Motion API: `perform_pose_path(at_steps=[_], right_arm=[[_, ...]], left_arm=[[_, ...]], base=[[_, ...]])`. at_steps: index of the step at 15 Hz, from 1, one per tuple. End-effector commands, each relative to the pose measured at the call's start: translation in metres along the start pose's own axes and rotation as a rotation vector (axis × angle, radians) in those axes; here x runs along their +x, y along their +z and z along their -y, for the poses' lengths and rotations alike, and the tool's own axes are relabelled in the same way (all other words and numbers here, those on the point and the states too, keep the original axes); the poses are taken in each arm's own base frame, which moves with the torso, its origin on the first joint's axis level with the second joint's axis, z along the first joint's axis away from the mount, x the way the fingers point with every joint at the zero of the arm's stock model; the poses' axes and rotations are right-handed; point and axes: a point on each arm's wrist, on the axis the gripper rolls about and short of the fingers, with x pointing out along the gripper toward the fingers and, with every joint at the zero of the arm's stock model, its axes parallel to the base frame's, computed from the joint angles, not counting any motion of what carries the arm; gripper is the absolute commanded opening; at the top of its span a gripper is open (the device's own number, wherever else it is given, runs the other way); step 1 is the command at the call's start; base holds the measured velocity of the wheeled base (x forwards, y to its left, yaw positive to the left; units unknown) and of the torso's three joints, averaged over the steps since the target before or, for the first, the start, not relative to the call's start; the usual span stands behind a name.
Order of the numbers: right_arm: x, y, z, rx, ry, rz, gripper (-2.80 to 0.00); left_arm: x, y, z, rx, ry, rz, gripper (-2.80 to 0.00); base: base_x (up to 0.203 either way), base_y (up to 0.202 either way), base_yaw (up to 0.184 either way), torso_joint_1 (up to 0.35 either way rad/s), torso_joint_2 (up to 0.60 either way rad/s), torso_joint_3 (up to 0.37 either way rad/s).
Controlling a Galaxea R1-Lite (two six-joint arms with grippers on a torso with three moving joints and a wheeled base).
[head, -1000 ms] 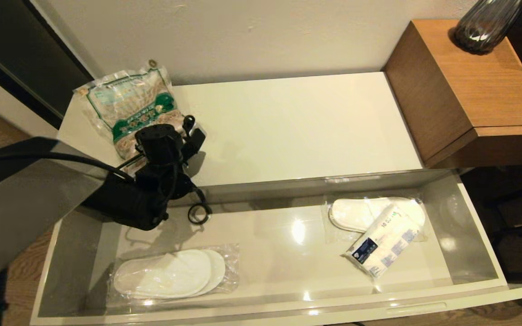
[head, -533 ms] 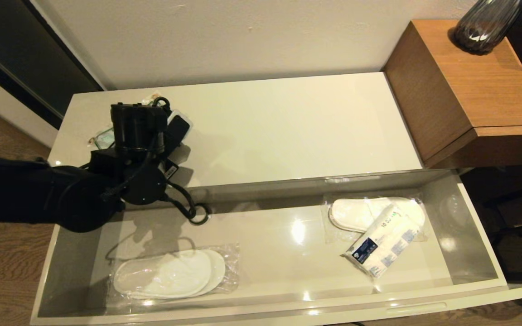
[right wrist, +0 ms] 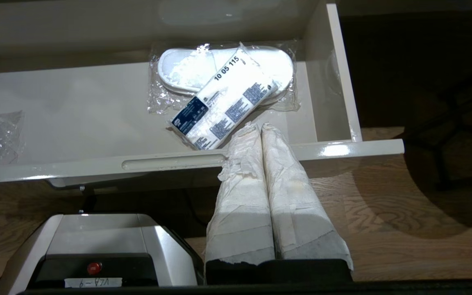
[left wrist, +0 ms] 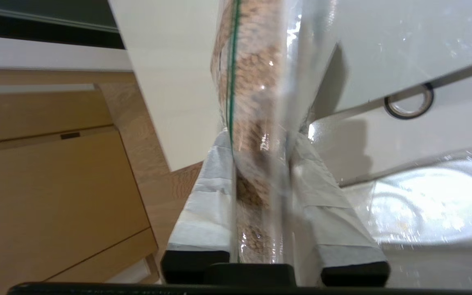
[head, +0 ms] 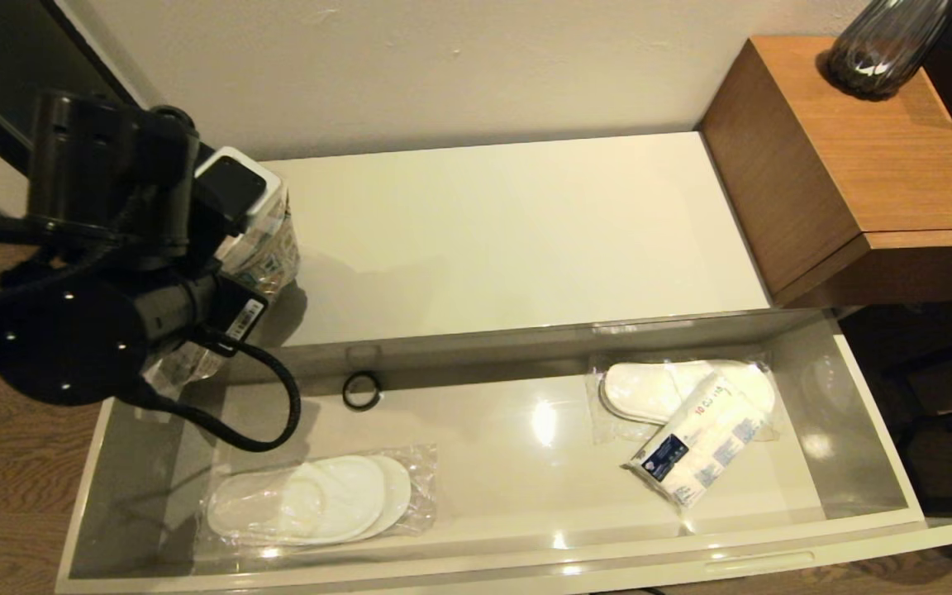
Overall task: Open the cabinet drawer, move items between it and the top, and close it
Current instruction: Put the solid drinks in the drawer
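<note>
My left gripper (left wrist: 260, 135) is shut on the clear bag of tan food (left wrist: 252, 82). The bag (head: 265, 240) hangs upright from it, off the top, at the cabinet's left end by the drawer's back left corner. My left arm (head: 104, 248) hides most of the bag. The drawer (head: 525, 570) stands pulled out. One wrapped pair of slippers (head: 311, 500) lies at its front left. A second pair (head: 658, 388) lies at the right, partly under the tissue pack (head: 699, 442). The top (head: 509, 231) is bare. My right gripper (right wrist: 259, 127) is shut and empty, just before the drawer front.
A small black ring (head: 361, 390) lies at the drawer's back wall, left of centre. The brown wooden block (head: 881, 157) with a dark glass vase (head: 889, 41) stands right of the top. A handle recess (right wrist: 172, 162) shows left of the right gripper. Wood floor lies around.
My left arm came down on the bag on the top, closed on it and raised it up and to the left. The bag no longer lies flat. The right side is unchanged.
</note>
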Motion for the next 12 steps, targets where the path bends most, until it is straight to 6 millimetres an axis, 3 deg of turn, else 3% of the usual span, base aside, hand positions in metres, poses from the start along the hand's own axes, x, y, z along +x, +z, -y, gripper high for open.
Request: perform_pose_path(at_steps=[1,7,12], right_arm=[[0.0,0.0,0.0,-0.001,0.001,-0.004,-2.8],[0.0,0.0,0.0,-0.001,0.001,-0.002,-2.8],[0.0,0.0,0.0,-0.001,0.003,-0.003,-2.8]], left_arm=[[-0.031,-0.003,-0.029,-0.042,0.002,0.053,-2.8],[-0.082,-0.023,-0.064,-0.057,-0.067,0.113,-2.8],[-0.109,-0.029,-0.069,-0.01,-0.133,0.177,-2.8]], base=[[0.0,0.0,0.0,0.0,0.0,0.0],[0.0,0.0,0.0,0.0,0.0,0.0],[0.0,0.0,0.0,0.0,0.0,0.0]])
